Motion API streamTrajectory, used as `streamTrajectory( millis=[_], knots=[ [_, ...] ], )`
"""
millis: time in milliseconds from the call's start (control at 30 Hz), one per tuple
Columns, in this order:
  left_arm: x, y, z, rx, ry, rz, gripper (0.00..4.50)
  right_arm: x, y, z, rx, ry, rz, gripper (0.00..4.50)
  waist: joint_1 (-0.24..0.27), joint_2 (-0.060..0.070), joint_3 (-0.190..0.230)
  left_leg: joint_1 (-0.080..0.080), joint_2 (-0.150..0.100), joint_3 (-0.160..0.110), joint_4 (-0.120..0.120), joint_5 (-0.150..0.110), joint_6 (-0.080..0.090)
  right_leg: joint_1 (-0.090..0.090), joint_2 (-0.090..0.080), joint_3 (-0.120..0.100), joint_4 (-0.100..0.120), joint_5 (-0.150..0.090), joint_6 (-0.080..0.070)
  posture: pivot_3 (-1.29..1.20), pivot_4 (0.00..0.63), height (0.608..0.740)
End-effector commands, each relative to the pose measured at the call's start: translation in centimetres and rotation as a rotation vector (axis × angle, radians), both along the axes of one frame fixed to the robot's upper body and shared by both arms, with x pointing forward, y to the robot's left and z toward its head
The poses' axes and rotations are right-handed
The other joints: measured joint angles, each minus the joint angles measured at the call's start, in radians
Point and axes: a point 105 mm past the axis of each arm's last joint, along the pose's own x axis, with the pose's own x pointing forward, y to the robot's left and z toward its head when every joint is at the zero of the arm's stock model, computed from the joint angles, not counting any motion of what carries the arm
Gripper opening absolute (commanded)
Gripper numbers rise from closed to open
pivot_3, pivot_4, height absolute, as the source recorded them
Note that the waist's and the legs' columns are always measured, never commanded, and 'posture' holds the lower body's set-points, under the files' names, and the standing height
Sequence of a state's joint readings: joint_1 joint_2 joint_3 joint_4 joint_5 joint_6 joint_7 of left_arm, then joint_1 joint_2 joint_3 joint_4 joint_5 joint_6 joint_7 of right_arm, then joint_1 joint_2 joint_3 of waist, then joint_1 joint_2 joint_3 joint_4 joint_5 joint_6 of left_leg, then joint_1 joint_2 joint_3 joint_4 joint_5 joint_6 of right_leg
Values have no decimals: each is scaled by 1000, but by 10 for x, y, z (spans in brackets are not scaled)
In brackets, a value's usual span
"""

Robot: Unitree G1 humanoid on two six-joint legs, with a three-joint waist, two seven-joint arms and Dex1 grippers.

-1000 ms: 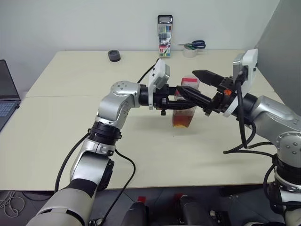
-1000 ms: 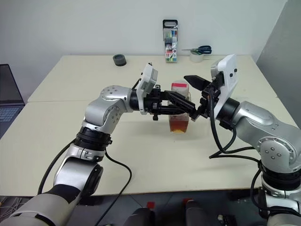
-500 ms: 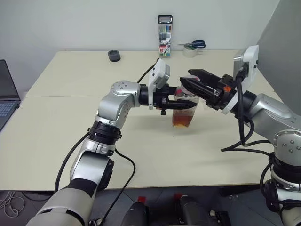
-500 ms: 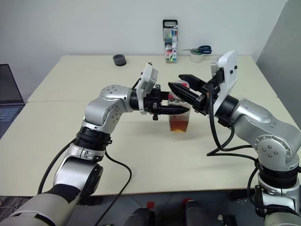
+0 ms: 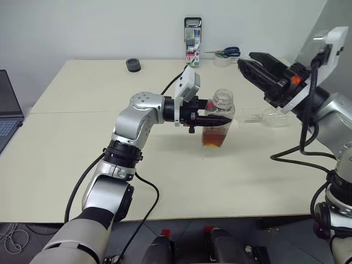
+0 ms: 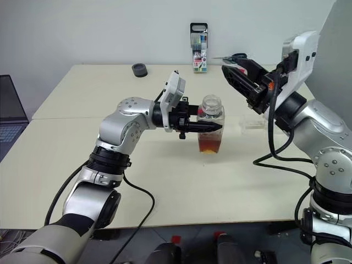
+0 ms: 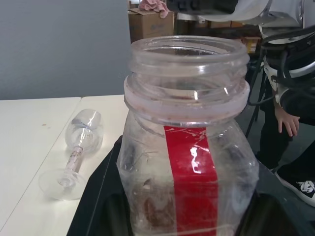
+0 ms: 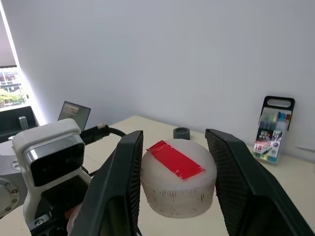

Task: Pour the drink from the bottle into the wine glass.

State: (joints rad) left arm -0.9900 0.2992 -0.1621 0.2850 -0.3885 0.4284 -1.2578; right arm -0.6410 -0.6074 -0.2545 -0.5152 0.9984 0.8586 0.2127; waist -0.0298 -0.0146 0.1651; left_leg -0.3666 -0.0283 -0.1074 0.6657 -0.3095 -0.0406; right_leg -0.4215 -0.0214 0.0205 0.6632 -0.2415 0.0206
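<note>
Bottle (image 5: pixel 216 122): upright near the middle of the tabletop (image 5: pixel 71 143), long axis vertical, mouth open and facing up, red label strip running down the side. Contents: reddish-brown drink (image 5: pixel 213 140) filling only the lowest part.

Wine glass (image 5: pixel 263 116): lying on its side on the right part of the tabletop, to the right of the bottle, long axis level, empty. In the left wrist view, round foot nearest, bowl pointing away.

Cap (image 8: pixel 178 178): white with a red strip, lifted clear of the bottle, pinched between the jaws of the right gripper (image 8: pixel 174 184).

Left gripper (image 5: pixel 220 119): reaching level from the left, jaws pressed onto the bottle at its shoulder, arm bent at the elbow above the tabletop.

Right gripper: raised above the right rear part of the tabletop, pointing slightly upward toward the left.

Marker pack (image 5: pixel 192 49), scissors (image 5: pixel 226 53) and a tape roll (image 5: pixel 221 60): along the rear edge.
</note>
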Motion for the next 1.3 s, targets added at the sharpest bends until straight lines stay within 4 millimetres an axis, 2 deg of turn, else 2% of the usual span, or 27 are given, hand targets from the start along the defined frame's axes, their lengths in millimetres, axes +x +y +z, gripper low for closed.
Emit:
streamTrajectory(
  millis=[33,67,167,267,333,400,500,600,733,967,1000,1200,1300],
  knots=[
    [-7,-2,14,-30,-61,-29,1835,4,-25,-12,-35,-29,-196,1774,1,0,0,0,0,0,0,0,0,0,0,0,0,0,0,0,150,740],
    [-7,-2,13,-30,-61,-28,1835,7,-33,-19,-54,-26,-264,1774,1,0,0,0,0,0,0,0,0,0,0,0,0,0,0,0,150,740],
    [-7,-2,13,-31,-63,-26,1835,16,-74,-68,-96,50,-552,1774,3,0,0,0,-1,0,0,0,0,1,0,0,0,0,0,0,150,740],
    [-8,-2,12,-31,-64,-27,1835,14,-94,-118,-176,136,-681,1774,3,0,0,0,-1,1,0,1,-2,0,0,1,0,0,0,0,150,740],
    [-7,-2,12,-30,-66,-26,1835,11,-104,-148,-176,207,-746,1774,1,0,0,1,-1,2,0,1,-2,0,0,2,1,0,0,0,150,740],
    [-7,-2,13,-31,-67,-25,1835,10,-107,-168,-147,259,-785,1774,-5,0,0,2,0,3,0,1,-2,0,1,3,2,0,0,0,150,740],
    [-8,-3,13,-31,-71,-30,1835,13,-105,-185,-102,313,-820,1774,-8,0,0,4,2,7,-1,1,-2,0,3,7,3,0,0,0,150,740],
    [-7,-4,14,-41,-71,-23,1835,20,-99,-196,-52,357,-822,1774,-7,0,0,5,2,8,-1,1,-2,0,4,12,3,0,0,0,150,740],
    [-8,-6,14,-45,-70,-22,1835,25,-100,-211,-13,410,-844,1774,-3,1,0,5,1,9,-1,1,-2,0,4,14,3,0,0,0,150,740],
    [-7,-4,14,-46,-70,-11,1835,26,-105,-212,-34,405,-842,3915,-3,1,0,5,1,9,-1,1,-2,0,4,15,2,0,1,0,150,740],
    [-7,-4,14,-46,-69,-10,1835,27,-105,-211,-43,398,-837,4373,-3,1,0,5,1,9,-1,1,-2,0,4,15,2,0,1,0,150,740],
    [-4,-2,11,-41,-70,8,1835,23,-98,-202,-111,354,-782,4466,-3,1,0,5,1,10,-1,1,-2,0,4,15,3,0,1,0,150,740],
    [-2,0,12,-47,-70,25,1835,21,-91,-177,-216,253,-706,4466,-3,1,0,5,1,10,-1,1,-1,0,4,15,2,0,1,0,150,740]
  ],
)
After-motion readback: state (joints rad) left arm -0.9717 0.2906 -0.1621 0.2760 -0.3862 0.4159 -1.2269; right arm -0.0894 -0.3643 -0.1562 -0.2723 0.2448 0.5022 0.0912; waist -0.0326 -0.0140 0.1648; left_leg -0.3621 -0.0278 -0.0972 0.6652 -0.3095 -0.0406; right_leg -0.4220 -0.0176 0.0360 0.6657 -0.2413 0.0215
